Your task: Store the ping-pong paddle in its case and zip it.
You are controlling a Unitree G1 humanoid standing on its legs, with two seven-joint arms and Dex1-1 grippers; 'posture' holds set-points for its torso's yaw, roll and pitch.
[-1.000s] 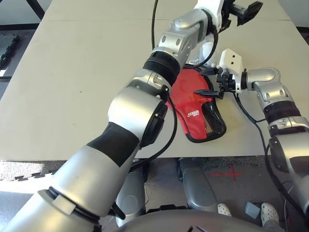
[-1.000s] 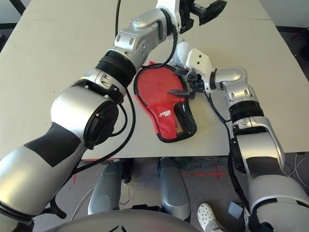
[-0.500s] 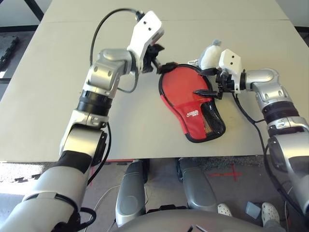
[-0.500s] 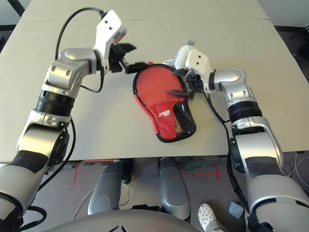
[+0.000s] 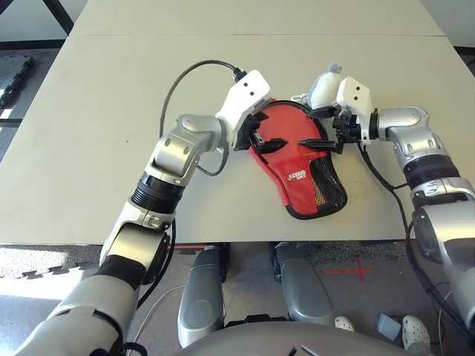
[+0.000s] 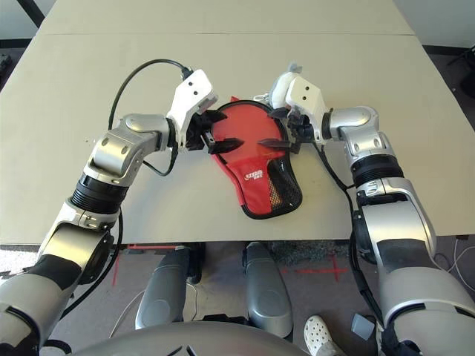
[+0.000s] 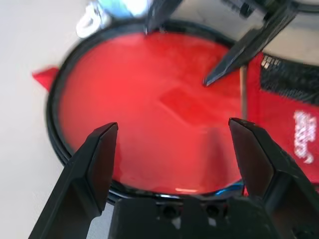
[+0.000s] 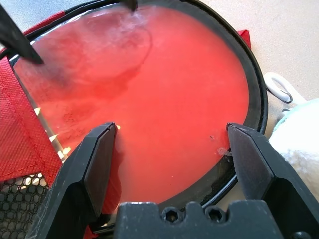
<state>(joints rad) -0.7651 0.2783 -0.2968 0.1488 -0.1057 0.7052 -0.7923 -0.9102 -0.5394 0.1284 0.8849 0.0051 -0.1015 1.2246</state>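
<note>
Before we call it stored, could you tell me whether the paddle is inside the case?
Inside: the paddle's red face shows through the clear panel of the case, ringed by the black zipper rim. Cannot tell whether the zipper is fully closed.

Lab: bare table [image 5: 111, 74], taped floor

1. A short line of white lettering is printed on the red fabric of the case [image 5: 295, 152], at the centre of the left eye view beside the black mesh pocket [image 5: 326, 185]; it is too small to be read.
2. The same white print is seen at the right edge of the left wrist view, on the red cloth below the mesh; its letters cannot be made out.
3. No other text, number or sign can be read.
</note>
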